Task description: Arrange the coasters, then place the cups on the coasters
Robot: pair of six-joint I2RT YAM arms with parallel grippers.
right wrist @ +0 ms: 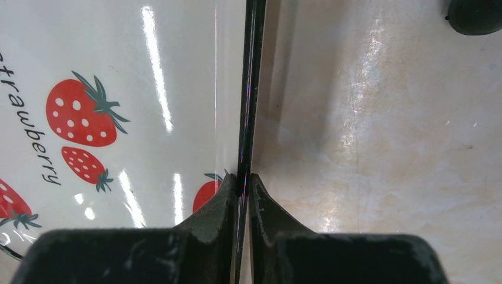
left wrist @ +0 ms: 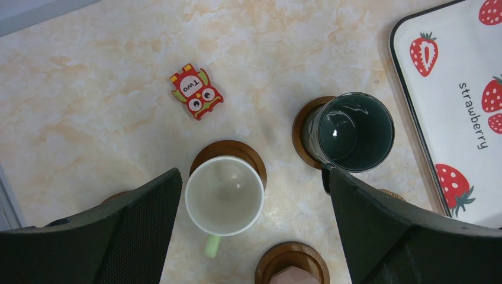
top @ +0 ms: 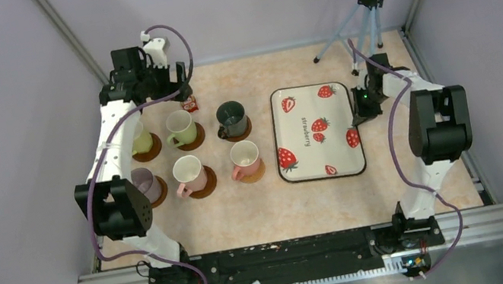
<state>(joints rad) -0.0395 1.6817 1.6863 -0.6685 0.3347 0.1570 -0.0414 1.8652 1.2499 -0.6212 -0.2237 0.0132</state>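
Tabletop (top: 245,212) cups (top: 187,170) sit on coasters (top: 207,185); left gripper (left wrist: 253,173) gapes, right gripper (right wrist: 243,177) pinches tray (right wrist: 177,71), might shove it leftward into them.

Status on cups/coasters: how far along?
Done, by the look: all six cups sit on coasters, two rows of three, from the dark green cup to the pink cup; the leftmost pair is partly behind the left arm. In hand: right gripper shut on the strawberry tray's rim; left gripper open above a yellow-green cup, holding nothing. Left: nothing visible for the cups.
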